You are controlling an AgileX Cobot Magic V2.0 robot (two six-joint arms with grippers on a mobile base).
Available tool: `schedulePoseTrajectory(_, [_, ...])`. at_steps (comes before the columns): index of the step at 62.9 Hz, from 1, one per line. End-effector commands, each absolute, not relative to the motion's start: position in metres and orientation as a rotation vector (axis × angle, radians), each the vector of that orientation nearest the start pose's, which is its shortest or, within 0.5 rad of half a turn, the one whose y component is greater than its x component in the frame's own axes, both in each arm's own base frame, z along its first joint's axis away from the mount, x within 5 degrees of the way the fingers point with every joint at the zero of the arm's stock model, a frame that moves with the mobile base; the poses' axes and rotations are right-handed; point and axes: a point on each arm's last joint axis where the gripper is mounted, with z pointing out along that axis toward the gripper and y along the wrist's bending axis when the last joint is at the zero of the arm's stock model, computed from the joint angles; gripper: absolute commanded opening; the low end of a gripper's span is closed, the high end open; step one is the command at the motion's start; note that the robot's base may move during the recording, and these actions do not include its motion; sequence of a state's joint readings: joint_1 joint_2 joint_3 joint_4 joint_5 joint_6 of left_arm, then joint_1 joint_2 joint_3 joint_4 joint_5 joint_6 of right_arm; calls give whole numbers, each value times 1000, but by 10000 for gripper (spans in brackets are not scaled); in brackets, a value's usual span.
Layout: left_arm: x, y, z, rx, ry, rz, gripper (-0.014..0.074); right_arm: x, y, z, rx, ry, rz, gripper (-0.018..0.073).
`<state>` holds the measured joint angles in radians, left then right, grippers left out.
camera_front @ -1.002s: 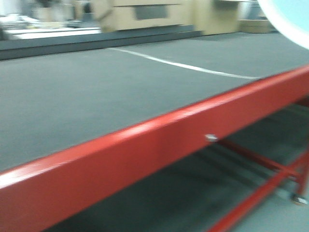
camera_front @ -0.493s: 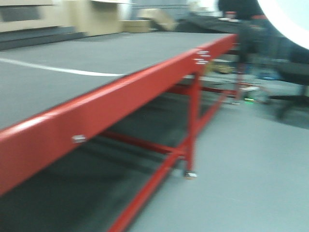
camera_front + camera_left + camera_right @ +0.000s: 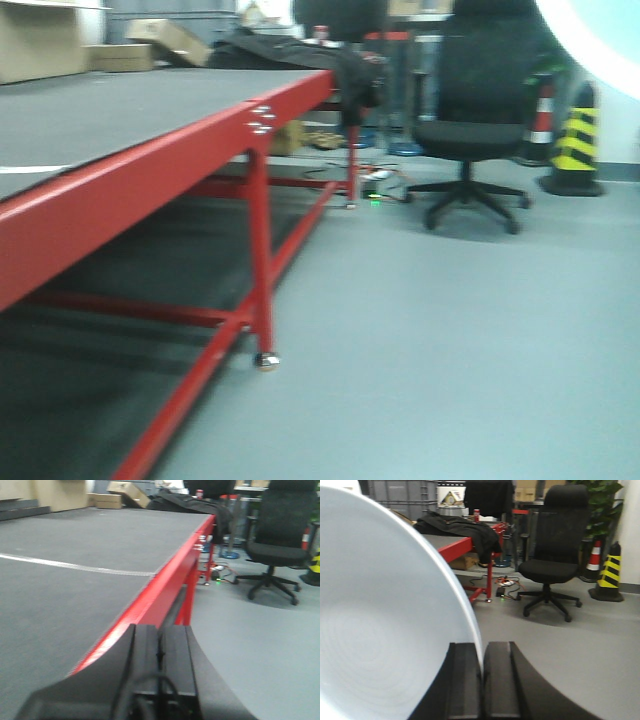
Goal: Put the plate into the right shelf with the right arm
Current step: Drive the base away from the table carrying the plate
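Right gripper (image 3: 482, 680) first: we have it clamped on the plate (image 3: 385, 615), the two black fingers (image 3: 465, 680) drawn close with the plate's rim pinched edge-on between them. We see its pale glossy face spreading out to the left of the fingers and filling the left half of the right wrist view; from the front view only a curved slice of it shows, in the top right corner. Our left gripper (image 3: 160, 655) has its jaws pressed flat together, only a thin seam showing, and the red edge of the red-framed table (image 3: 170, 580) runs away from just behind it. We look along that table's grey top, crossed by a thin white line (image 3: 75, 566). At its far end a black jacket (image 3: 465, 530) lies on the top and droops over the corner, with a small red can (image 3: 477, 515) standing just behind it. On the grey floor (image 3: 450, 350) past that end we see a black office chair (image 3: 552, 545), apart from the table, and to its right a black-and-yellow striped post (image 3: 609, 575) beside an orange-and-white cone (image 3: 594, 555). Near the table's far leg a small green light (image 3: 375, 203) glows among cables on the floor. Cardboard boxes (image 3: 150, 40) sit beyond the table on the left, blurred
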<state>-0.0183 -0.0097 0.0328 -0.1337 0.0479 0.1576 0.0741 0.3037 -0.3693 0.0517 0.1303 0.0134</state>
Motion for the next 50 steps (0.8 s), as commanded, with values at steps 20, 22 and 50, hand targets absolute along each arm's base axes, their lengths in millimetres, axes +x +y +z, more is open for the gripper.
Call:
schedulePoseTrajectory(20, [56, -1, 203, 16, 1465, -5, -128, 76, 5, 324, -11, 1432, 99, 50])
schedulePoseTrajectory(22, [56, -1, 203, 16, 1465, -5, -128, 76, 5, 324, -11, 1433, 99, 50])
schedulePoseTrajectory(50, [56, -1, 203, 16, 1465, -5, -128, 76, 5, 324, -11, 1433, 99, 50])
